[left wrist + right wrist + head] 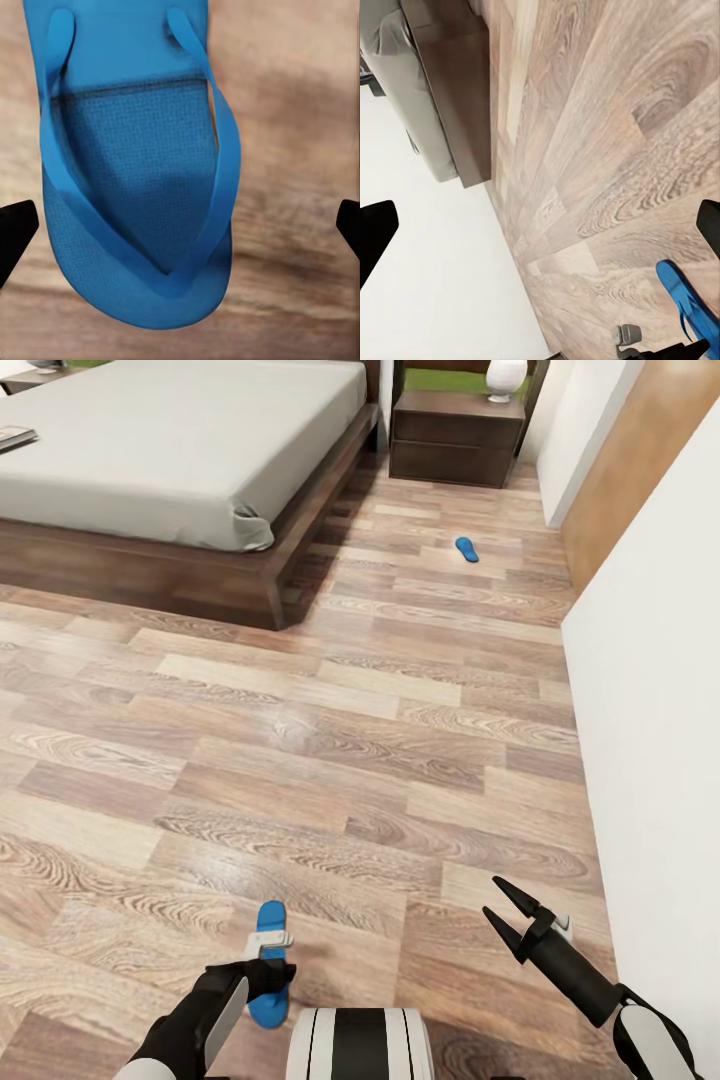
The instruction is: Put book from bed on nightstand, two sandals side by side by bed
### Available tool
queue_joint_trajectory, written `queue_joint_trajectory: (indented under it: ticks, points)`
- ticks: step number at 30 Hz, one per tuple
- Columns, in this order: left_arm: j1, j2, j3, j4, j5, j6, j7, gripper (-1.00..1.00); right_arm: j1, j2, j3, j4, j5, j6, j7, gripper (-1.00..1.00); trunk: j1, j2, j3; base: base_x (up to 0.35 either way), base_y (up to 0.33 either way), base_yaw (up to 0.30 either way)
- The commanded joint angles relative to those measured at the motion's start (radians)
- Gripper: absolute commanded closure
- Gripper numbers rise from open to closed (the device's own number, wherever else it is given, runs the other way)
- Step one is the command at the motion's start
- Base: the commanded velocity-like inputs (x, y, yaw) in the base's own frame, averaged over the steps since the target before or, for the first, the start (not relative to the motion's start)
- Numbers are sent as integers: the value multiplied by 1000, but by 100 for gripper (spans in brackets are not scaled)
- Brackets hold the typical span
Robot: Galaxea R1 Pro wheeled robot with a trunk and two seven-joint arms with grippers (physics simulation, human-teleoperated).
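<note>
The left claw [268, 950] is hovering wide open over the near blue sandal [269, 960] at 6 o'clock, needing to lower and squeeze it.

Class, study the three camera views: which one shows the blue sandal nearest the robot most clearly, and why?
The left wrist view: the near sandal appears close up, straps and textured footbed plain. The head view shows it small, partly under the left hand. The right wrist view catches just part.
</note>
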Motion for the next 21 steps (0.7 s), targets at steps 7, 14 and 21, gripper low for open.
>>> queue_joint_trajectory:
  ticks: [7,14,21]
  points:
    - [0,0,-1,-1,8,5,1,-100,0,0,-1,0,-3,7,1,-100,0,0,-1,22,0,0]
    - [0,0,0,-1,8,5,1,-100,0,0,-1,0,-3,7,1,-100,0,0,-1,1,0,0]
    - [0,0,1,-1,8,5,3,-100,0,0,-1,0,-3,7,1,-100,0,0,-1,0,0,0]
